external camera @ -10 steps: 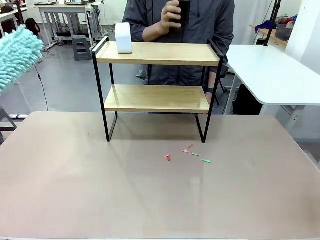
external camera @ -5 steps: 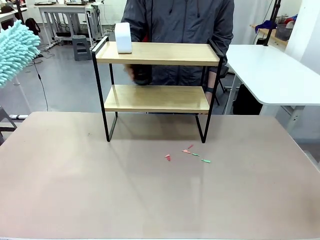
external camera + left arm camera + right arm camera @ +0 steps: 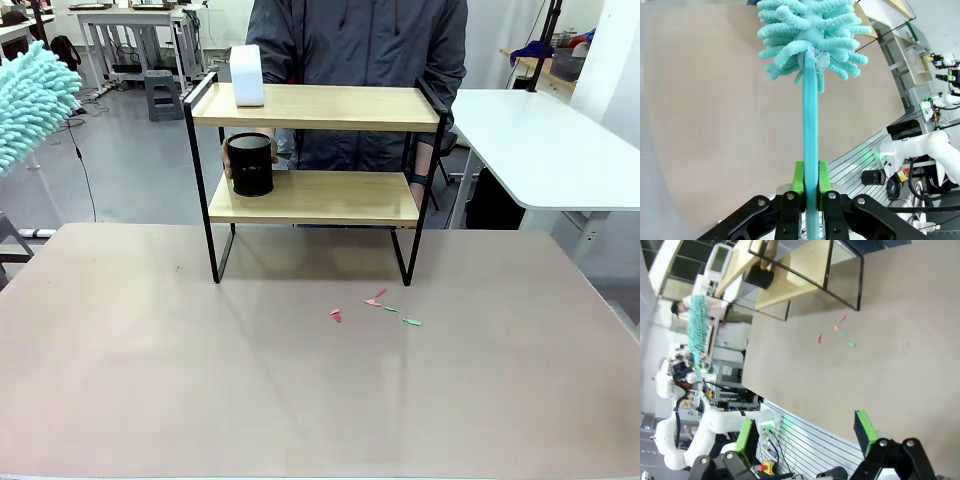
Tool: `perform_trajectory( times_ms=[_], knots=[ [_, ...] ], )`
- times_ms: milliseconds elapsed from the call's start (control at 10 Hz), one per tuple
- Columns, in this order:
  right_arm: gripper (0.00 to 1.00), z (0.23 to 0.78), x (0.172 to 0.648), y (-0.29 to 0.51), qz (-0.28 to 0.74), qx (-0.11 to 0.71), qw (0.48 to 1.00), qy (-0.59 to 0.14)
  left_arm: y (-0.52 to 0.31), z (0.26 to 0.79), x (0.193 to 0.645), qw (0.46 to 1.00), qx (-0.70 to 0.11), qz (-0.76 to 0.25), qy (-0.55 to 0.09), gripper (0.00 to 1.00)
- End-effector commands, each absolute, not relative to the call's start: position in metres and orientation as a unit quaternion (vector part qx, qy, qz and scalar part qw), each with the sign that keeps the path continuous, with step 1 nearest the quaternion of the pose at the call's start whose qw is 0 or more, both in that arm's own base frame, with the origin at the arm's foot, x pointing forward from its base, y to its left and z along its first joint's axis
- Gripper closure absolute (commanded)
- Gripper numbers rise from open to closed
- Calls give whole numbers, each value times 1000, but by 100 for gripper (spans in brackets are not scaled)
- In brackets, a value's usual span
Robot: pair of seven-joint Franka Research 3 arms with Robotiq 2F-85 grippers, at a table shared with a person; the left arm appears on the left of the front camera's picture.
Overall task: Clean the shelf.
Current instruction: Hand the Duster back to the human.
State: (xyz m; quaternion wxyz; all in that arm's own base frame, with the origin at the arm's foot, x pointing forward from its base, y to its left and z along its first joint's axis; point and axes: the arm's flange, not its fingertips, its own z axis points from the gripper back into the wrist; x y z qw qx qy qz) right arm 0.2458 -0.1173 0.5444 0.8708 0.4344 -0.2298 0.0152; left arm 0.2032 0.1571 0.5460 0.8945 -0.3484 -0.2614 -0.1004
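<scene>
Front view | person's hand [image 3: 229, 160] sets black cup [image 3: 251, 164] on shelf [image 3: 315, 197] | left gripper [image 3: 810, 184] jaws clamped on duster [image 3: 811, 30], right gripper [image 3: 805, 432] jaws wide, empty | you wait, then dust the boards.

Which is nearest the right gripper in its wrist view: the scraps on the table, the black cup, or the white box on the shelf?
From the right gripper:
1. Coloured scraps, mid-table.
2. Black cup, lower board of the shelf, a person's hand on it.
3. White box, top board, farthest.
</scene>
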Motion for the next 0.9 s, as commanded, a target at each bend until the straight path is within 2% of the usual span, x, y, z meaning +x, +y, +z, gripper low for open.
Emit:
perform_trajectory(
  times_ms=[0,200,300,400,500,600,700,800],
  knots=[
    [0,589,222,-127,25,420,853,-310,143,577,209,883,-343,-136,-290,87],
    [0,686,257,-77,118,400,849,-325,95,654,194,819,-350,-245,-383,87],
    [0,714,280,-40,151,400,844,-323,63,679,185,789,-341,-328,-392,87],
    [0,718,297,-8,184,413,841,-296,33,686,178,765,-344,-416,-351,87],
    [0,707,308,25,220,434,832,-268,0,682,183,779,-301,-486,-258,87],
    [0,686,313,51,242,450,824,-243,-33,677,191,764,-283,-555,-169,87],
    [0,661,309,68,273,462,817,-209,-68,671,207,770,-247,-581,-96,87],
    [0,652,299,66,288,470,808,-208,-84,669,222,770,-233,-590,-66,87]
  ],
)
